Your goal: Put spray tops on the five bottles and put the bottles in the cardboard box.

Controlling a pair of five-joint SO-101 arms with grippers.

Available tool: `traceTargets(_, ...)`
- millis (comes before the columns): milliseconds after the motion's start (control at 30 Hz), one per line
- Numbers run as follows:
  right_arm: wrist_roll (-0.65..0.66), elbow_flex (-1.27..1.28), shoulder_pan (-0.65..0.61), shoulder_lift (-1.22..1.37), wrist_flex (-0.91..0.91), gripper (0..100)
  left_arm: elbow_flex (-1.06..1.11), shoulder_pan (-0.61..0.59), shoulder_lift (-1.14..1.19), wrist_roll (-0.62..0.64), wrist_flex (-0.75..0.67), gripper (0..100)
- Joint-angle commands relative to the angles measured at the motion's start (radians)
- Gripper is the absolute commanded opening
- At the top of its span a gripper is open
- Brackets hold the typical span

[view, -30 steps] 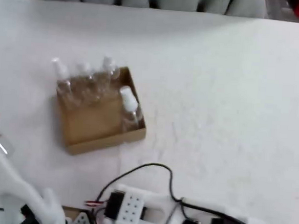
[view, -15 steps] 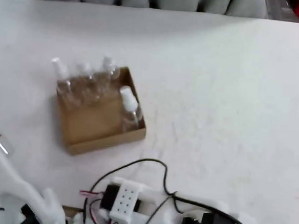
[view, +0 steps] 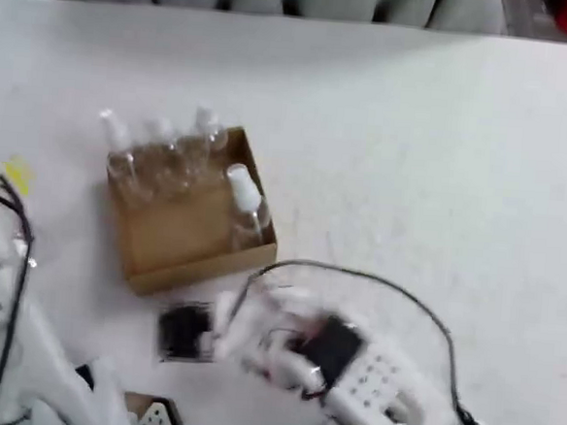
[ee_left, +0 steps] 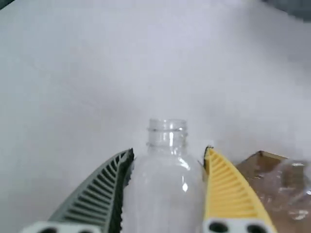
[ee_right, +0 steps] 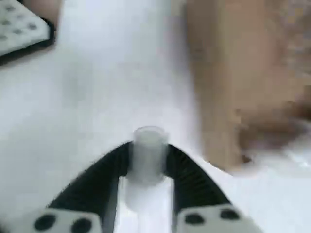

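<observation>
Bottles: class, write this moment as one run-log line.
left claw: shut on uncapped bottle | right claw: shut on spray top | box: four capped bottles inside

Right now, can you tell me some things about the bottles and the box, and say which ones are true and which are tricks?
1. Four capped bottles stand in the cardboard box. True.
2. The right jaws hold a spray top. True.
3. The bottle in the left jaws has a top on it. False: its neck is open, with the threads bare.
4. The cardboard box is tipped over on its side. False: it sits flat on the table, open side up.
</observation>
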Motion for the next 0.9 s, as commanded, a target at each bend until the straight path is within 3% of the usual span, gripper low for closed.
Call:
traceTargets(0,-0.114,-0.057,0.326,-0.213,0.019,1.7,-0.068,0.165,-0.176,0.017,0.092,2)
traceTargets(233,-0.132,-0.087,0.536,-0.275,0.088,1.7,-0.060,0.220,-0.283,0.064,0.157,2)
traceTargets(567,-0.301,-0.199,0.792,-0.278,0.062,1.7,-0.057,0.328,-0.524,0.157,0.110,2)
traceTargets(733,-0.344,-0.249,0.866,-0.271,0.061,1.8,-0.058,0.334,-0.633,0.153,0.144,2)
traceTargets(867,-0.341,-0.261,0.851,-0.278,0.007,2.2,-0.057,0.337,-0.685,0.157,0.133,2)
